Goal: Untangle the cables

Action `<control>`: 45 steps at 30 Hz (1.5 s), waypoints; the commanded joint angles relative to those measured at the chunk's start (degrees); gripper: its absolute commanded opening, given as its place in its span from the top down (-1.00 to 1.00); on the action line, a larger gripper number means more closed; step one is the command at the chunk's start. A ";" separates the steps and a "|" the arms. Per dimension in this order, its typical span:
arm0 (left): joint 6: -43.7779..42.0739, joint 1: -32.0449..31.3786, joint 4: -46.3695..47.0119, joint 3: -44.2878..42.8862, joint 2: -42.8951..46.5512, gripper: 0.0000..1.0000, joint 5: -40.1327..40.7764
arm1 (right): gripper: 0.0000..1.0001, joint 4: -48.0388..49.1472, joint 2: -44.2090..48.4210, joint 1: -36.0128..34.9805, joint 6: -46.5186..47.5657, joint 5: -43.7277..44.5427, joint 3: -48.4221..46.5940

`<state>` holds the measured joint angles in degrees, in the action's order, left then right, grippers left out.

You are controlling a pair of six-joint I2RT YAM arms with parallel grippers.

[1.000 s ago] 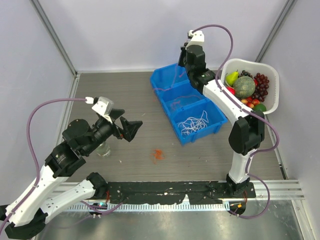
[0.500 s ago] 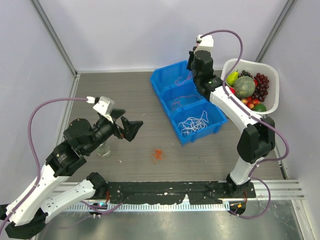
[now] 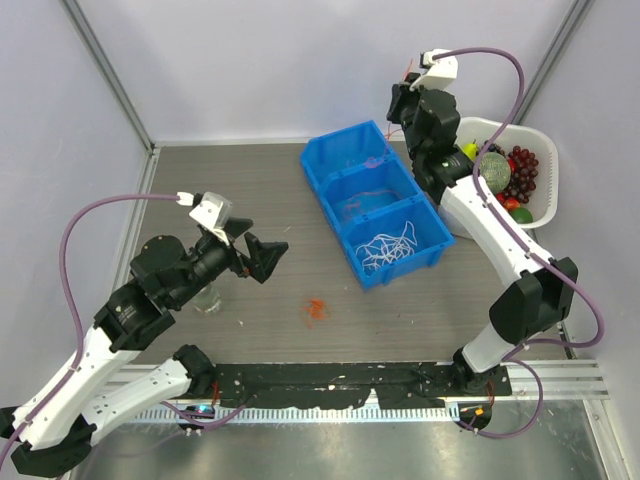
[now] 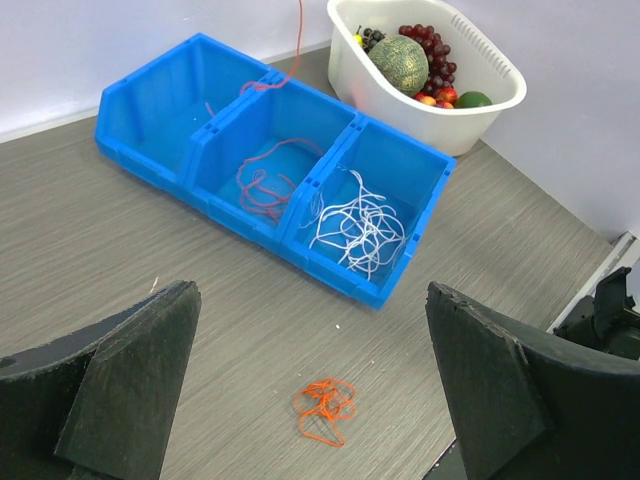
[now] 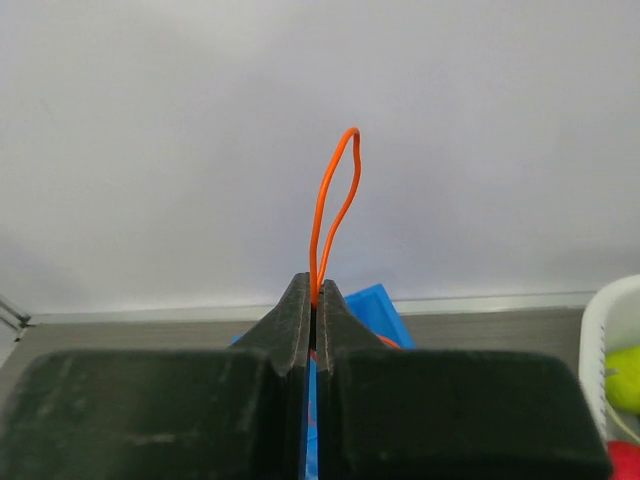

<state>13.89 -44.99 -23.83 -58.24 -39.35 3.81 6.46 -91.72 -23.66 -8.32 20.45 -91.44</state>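
Right wrist view: right gripper [image 5: 315,300] clenches an orange cable [image 5: 318,215] looping toward twelve o'clock; seemingly mid-extraction, next needs pulling it free.

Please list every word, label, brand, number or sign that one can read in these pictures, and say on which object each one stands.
None: no view shows readable text.
The blue plastic three-compartment bin, the white plastic fruit basket and the white camera housing on the left wrist show no print or label.
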 commanded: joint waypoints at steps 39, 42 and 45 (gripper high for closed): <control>-0.09 0.17 2.39 0.49 -2.83 -0.99 -1.53 | 0.73 -0.99 -16.20 0.02 -11.28 3.81 7.60; 0.08 0.61 2.13 0.32 -3.89 -0.99 -1.88 | 0.21 -5.48 -16.65 -0.07 -11.20 2.41 5.05; 0.35 1.22 2.21 0.49 -4.85 -0.99 -2.14 | -0.05 -9.52 -14.63 -0.42 -10.41 2.75 4.16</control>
<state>14.24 -44.53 -23.81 -57.93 -43.13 2.79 0.71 -111.24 -23.83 -18.22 22.52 -81.89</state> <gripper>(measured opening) 0.994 0.467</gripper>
